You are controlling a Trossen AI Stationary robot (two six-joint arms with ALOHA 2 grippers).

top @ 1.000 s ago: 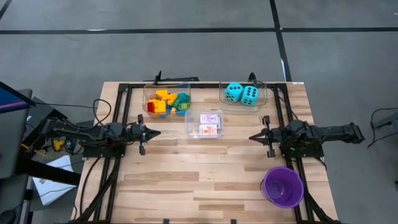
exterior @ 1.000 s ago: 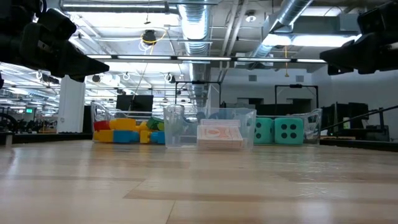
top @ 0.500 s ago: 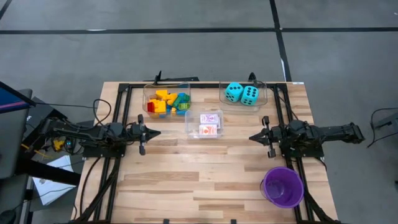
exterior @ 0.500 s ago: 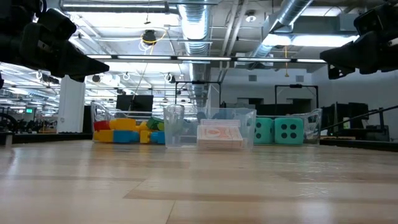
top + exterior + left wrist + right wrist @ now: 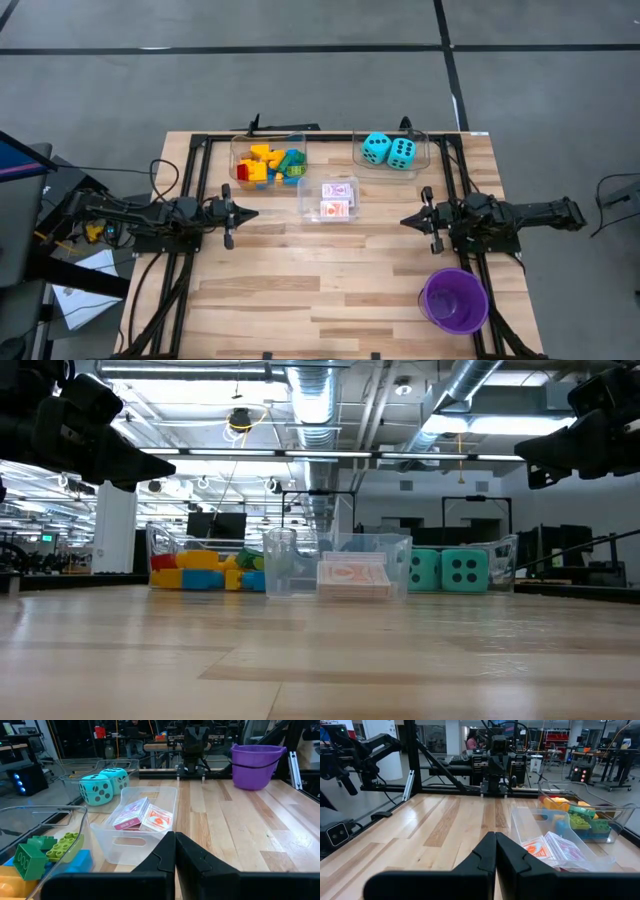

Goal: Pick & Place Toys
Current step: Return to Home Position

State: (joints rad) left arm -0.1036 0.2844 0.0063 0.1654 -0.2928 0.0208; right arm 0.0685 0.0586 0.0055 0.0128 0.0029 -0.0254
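Observation:
Several coloured bricks (image 5: 266,164) lie in a clear bin at the table's far left. Two turquoise dice (image 5: 389,151) sit in a clear bin at the far right. Red-and-white and purple-and-white card packs (image 5: 338,199) lie in a clear bin between them. My left gripper (image 5: 250,214) is shut and empty, above the table left of the card bin. My right gripper (image 5: 406,221) is shut and empty, right of the card bin. In the left wrist view the packs (image 5: 143,817), dice (image 5: 102,782) and bricks (image 5: 45,850) show; in the right wrist view the packs (image 5: 555,850) and bricks (image 5: 577,817) show.
A purple cup (image 5: 455,299) stands at the table's near right corner, by the right arm. The three clear bins, such as the card bin (image 5: 315,191), stand in the far half. Bare wood (image 5: 330,270) lies between the grippers and toward the near edge.

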